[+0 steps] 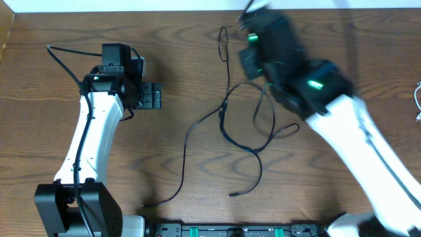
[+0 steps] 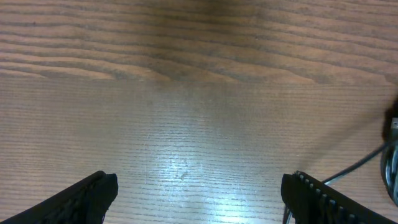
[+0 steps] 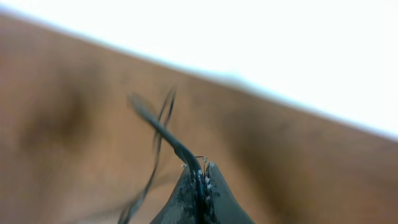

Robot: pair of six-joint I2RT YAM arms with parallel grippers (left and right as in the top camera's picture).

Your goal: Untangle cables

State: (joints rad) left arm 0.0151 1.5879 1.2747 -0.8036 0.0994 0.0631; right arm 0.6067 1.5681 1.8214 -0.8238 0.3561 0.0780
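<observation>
Thin black cables (image 1: pixel 223 125) lie crossed and looped on the wooden table's middle, one strand running down left to a plug end (image 1: pixel 233 195) near the front. My right gripper (image 3: pixel 200 171) is shut on a black cable (image 3: pixel 163 130), which sticks out of the closed jaws; in the overhead view this arm is blurred near the table's far edge (image 1: pixel 253 33). My left gripper (image 2: pixel 199 193) is open and empty over bare wood; overhead it shows at the left (image 1: pixel 152 96). A bit of white cable (image 1: pixel 418 99) shows at the right edge.
The wooden table's far edge (image 1: pixel 164 13) runs along the top. A thick black wire fixed to the left arm (image 1: pixel 62 59) loops at the far left, and one also shows in the left wrist view (image 2: pixel 357 167). The arm bases stand at the front edge.
</observation>
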